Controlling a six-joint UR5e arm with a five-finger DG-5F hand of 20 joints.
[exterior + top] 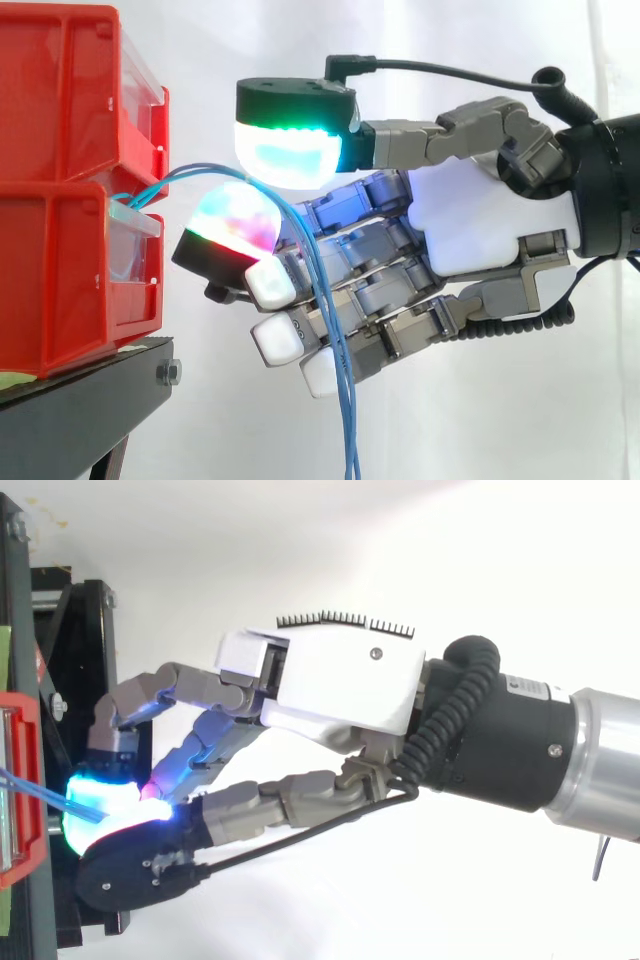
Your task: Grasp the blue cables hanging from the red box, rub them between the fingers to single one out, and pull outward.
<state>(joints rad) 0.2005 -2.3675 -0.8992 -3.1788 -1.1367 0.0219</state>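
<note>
Two stacked red bins (60, 110) stand on the left, and the blue cables (336, 385) come out of the front of the lower bin (70, 290). They arc to the right and hang down in front of my hand (480, 230). The hand reaches in from the right, with the thumb's green-cyan pad (290, 150) on top and a magenta-red fingertip (235, 220) just beneath it. The cables run between these two pads, which are pinched on them. The other fingers (270, 283) curl behind the hanging strands. From above, the cables (22, 782) lead from the bin's rim (28, 742) into the glowing pads.
The bins rest on a black stand (85, 405) whose edge and bolt sit below the hand. A white curtain fills the background. The cables' loose ends drop out of sight below the hand.
</note>
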